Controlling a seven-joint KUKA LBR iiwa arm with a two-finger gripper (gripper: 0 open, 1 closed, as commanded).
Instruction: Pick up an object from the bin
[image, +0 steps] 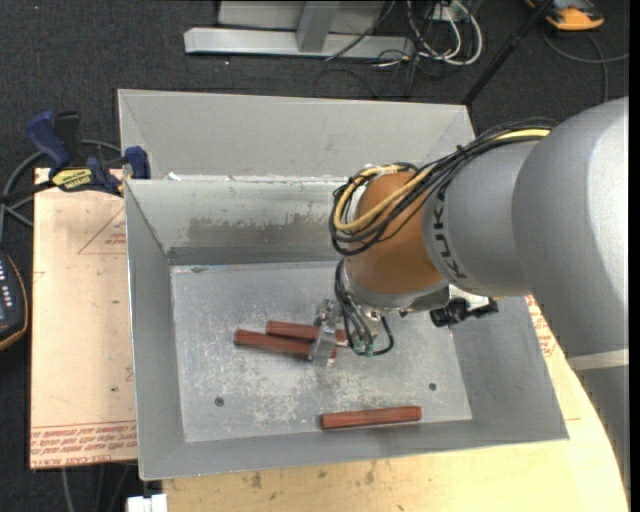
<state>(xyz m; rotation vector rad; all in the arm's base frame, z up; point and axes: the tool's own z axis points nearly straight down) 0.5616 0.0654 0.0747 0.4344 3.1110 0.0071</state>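
Grey sheet metal forms the bin (215, 385), whose sloping walls run down to a flat, scuffed floor. It stands on light wooden boards, with a few cables lying beyond its far edge.

Three reddish-brown sticks lie on the floor of the bin. Two of them sit near the middle, both running roughly from the left wall towards the right wall and tilted a little. The rear stick (292, 330) lies just behind the front-left stick (270, 342) and is shifted towards the right wall, so the two overlap along part of their length and seem to touch there. The third stick (370, 417) lies by itself close to the front wall, right of the middle and well apart from the pair.

The arm (570, 200) reaches in over the right wall. Its wrist carries an orange cover (395, 245), and a bundle of yellow and black cables (400, 185) loops over that cover. Below the cover the jaws are low in the bin, right at the right-hand ends of the two middle sticks, where the metal of the tool overlaps the red. Whether the jaws are spread, pressed together or pinching a stick cannot be told, because the wrist and its small wires hide that part.
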